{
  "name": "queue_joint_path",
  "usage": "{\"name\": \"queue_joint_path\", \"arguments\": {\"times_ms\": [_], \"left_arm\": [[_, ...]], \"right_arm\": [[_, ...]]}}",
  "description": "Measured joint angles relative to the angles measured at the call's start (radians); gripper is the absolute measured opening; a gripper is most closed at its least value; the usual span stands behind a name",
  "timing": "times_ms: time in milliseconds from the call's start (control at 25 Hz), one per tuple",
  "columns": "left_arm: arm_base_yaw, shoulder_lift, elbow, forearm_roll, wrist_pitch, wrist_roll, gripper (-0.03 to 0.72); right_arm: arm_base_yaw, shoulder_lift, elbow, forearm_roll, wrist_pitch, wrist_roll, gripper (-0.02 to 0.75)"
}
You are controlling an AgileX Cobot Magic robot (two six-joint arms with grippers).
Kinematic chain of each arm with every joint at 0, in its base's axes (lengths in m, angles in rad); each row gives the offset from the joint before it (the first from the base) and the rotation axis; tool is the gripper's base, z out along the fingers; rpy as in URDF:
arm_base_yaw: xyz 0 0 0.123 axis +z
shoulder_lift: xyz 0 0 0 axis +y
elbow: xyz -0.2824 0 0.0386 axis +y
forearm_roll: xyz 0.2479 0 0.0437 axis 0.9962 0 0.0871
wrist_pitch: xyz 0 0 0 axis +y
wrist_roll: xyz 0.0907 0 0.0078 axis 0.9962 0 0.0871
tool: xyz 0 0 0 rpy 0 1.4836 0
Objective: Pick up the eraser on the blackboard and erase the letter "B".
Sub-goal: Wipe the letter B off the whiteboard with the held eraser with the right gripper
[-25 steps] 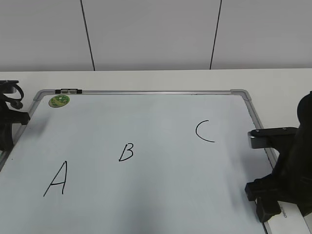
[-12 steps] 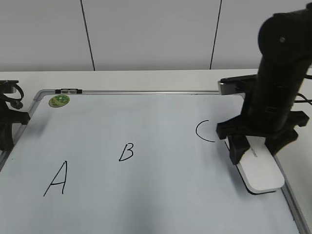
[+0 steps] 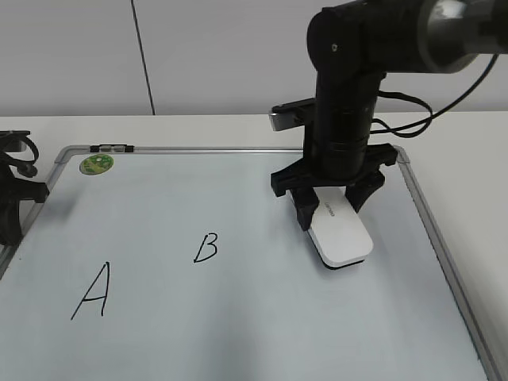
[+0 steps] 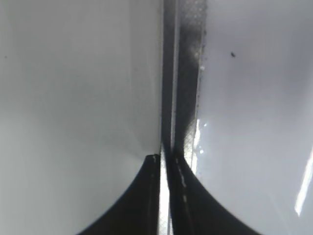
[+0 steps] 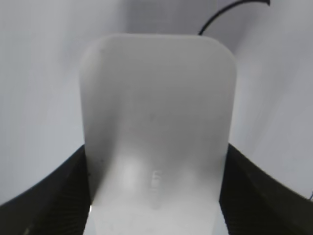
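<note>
My right gripper (image 3: 328, 208) is shut on the white eraser (image 3: 340, 235) and holds it low over the right-middle of the blackboard (image 3: 238, 150); I cannot tell whether it touches the board. In the right wrist view the eraser (image 5: 156, 112) fills the space between my jaws (image 5: 156, 196). The letter "B" (image 3: 205, 248) is left of the eraser, a hand's width away. My left gripper (image 3: 12, 208) rests at the board's left edge; its jaws (image 4: 165, 164) are shut and empty.
A larger "A" (image 3: 91, 292) is at the board's front left. The "C" is hidden behind my right arm. A green sticker (image 3: 96, 164) sits at the far left corner. The right arm's cable (image 3: 444, 99) hangs over the table at the right.
My right gripper has lifted the eraser from the board's front right edge and carried it left and further back, over the "C", toward the "B". The left arm has not moved.
</note>
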Motion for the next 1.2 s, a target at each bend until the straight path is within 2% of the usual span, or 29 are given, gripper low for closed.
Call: {"name": "queue_joint_path", "arguments": {"times_ms": [360,800,1200], "left_arm": [[0.0,0.0,0.0,0.0,0.0,0.002,0.02],[0.0,0.0,0.0,0.0,0.0,0.002,0.02],[0.0,0.0,0.0,0.0,0.0,0.002,0.02]], "right_arm": [[0.027,0.094,-0.123,0.029,0.008,-0.017,0.521],[0.1,0.211,-0.258,0.064,0.009,-0.043,0.521],[0.128,0.282,-0.321,0.082,0.022,-0.063,0.52]]}}
